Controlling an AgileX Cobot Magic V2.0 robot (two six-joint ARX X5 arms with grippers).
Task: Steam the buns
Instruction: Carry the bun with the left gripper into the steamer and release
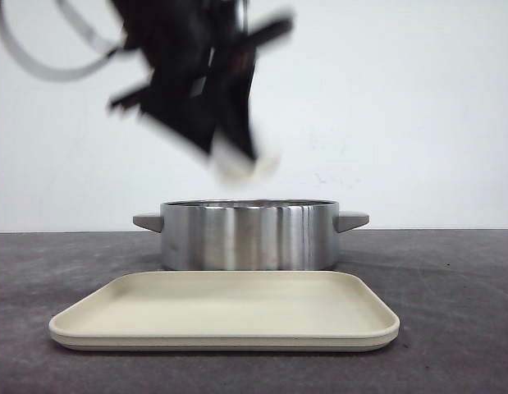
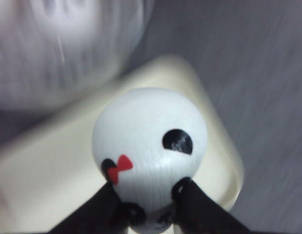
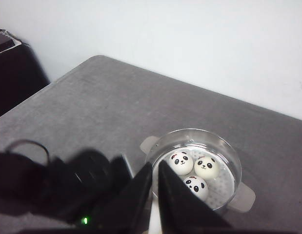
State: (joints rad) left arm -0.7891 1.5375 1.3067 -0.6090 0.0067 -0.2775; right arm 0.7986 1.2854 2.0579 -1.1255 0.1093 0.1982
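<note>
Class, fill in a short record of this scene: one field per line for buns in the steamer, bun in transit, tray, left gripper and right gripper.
buns in steamer: three panda buns inside the steel steamer pot
bun in transit: one panda bun, held above the tray
tray: beige tray, nothing on it, in front of the pot
left gripper: shut on the bun
right gripper: fingers close together, holding nothing

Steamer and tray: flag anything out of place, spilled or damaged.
Nothing stands out. Three buns sit upright inside the steamer, faces up, none spilled. The left gripper holds the fourth bun above the tray, which sits flat and looks undamaged.
</note>
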